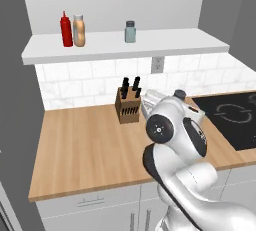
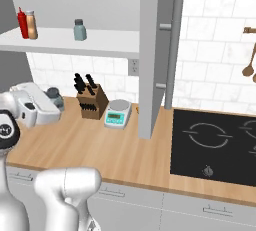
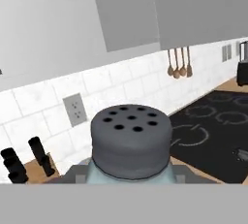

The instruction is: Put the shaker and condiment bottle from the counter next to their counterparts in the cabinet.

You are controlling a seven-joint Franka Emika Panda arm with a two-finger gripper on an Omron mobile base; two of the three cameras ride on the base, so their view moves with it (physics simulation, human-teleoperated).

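Gripper: I read it as closed around the shaker (image 3: pixel 130 146); in the hand view the jar sits directly in front of the camera, and in the left base view the dark cap pokes up just past the white wrist, over the counter (image 1: pixel 85 145).
Shaker: round dark grey cap, matte, flat top pierced with a ring of small holes; a sliver of pale blue translucent body shows beneath it. Held upright, off the shelf, low near the back of the worktop.
Condiment bottle (image 1: pixel 79 30): stubby, tan-orange, rounded shoulders, pale cap. Already standing on the cabinet (image 1: pixel 150 45) shelf, right beside the red squeeze bottle (image 1: pixel 66 29); I cannot tell whether they touch.
Red squeeze bottle: glossy, slim, pointed nozzle, at the left end of the shelf.
Grey-green shaker (image 1: pixel 130 31): small translucent jar with dark cap, alone, well right of the two bottles.
Cabinet: flat white shelf board, smooth grey side panels, pale back.
Counter: light wood with visible grain, white drawer fronts below.
Knife block (image 1: pixel 127 106): brown wood, angled, black handles sticking out.
Kitchen scale (image 2: pixel 118 113): teal base, round pale platter.
Cooktop (image 2: pixel 215 145): black glass, thin white ring markings.
Wall: white glazed tile with an outlet (image 3: pixel 75 109).
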